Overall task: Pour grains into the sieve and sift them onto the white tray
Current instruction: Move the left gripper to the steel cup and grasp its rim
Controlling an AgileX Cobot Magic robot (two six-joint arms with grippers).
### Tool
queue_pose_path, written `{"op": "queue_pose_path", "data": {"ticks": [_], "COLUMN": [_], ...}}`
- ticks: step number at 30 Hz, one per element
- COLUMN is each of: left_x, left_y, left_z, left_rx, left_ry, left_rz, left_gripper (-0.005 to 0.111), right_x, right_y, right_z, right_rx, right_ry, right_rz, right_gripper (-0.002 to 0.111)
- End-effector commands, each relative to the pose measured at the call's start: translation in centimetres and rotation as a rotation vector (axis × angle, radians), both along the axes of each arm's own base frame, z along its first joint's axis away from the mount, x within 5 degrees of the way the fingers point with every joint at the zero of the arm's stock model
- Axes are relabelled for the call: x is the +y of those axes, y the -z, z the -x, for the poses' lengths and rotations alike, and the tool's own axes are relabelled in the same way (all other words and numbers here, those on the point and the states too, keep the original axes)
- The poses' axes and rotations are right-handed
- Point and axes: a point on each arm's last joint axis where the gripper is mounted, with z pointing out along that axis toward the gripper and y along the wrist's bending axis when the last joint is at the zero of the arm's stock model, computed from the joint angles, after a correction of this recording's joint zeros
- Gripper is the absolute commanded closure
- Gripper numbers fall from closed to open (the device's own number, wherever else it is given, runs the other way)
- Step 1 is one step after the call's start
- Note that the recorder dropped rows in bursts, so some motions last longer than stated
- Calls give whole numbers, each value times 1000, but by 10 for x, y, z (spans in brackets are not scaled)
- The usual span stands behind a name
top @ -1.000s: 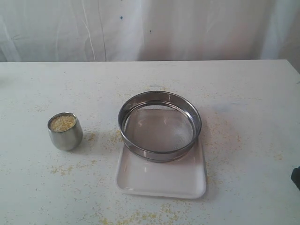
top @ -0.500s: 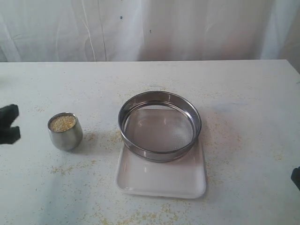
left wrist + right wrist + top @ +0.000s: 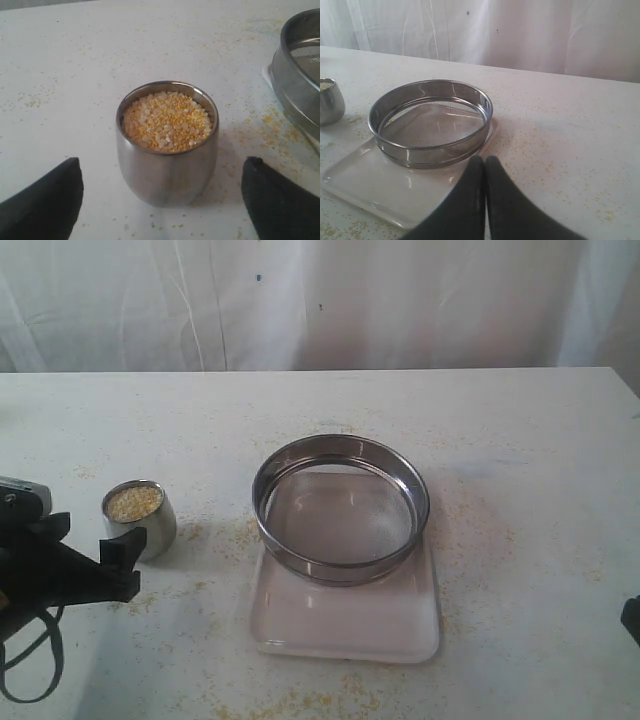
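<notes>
The grains point(image 3: 167, 120) fill a small steel cup point(image 3: 142, 530) at the table's left. My left gripper point(image 3: 95, 542) is open and close to the cup's left. In the left wrist view its black fingers point(image 3: 50, 200) stand wide on either side of the cup point(image 3: 167, 172) without touching it. The sieve point(image 3: 340, 565) rests on the far part of the white tray point(image 3: 345, 625), with its mesh bare. My right gripper point(image 3: 485, 161) is shut on nothing, held above the table well to the tray's point(image 3: 380, 185) right. Only a dark bit of the right gripper point(image 3: 632, 618) shows in the exterior view.
Loose yellow grains point(image 3: 300, 702) are scattered over the white table around the cup and the tray. A white curtain point(image 3: 320, 300) hangs behind the table's far edge.
My left gripper has come in from the left edge, opened wide and moved up to the cup. Cup, sieve, tray and right gripper have stayed put.
</notes>
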Motion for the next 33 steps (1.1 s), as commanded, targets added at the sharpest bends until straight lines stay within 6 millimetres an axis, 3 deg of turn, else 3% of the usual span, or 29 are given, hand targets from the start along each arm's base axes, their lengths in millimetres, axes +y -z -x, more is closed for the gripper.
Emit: {"op": "queue_pose_path", "data": {"ticks": [1, 4, 10, 33], "left_x": [-2, -2, -7, -18], "left_y": [14, 34, 42, 24], "left_z": [-8, -10, -26, -63], "left_rx": [4, 81, 86, -38], "left_ry": [-12, -17, -12, -12], "left_rz": [0, -27, -29, 9], "left_gripper": [20, 20, 20, 20], "right_x": [0, 0, 0, 0], "right_y": [1, 1, 1, 1], "right_z": [0, 0, 0, 0], "right_rx": [-5, -5, -5, -3], "right_ry": [4, 4, 4, 4], "right_rz": [-10, -10, -10, -9], "right_gripper": [108, 108, 108, 108]}}
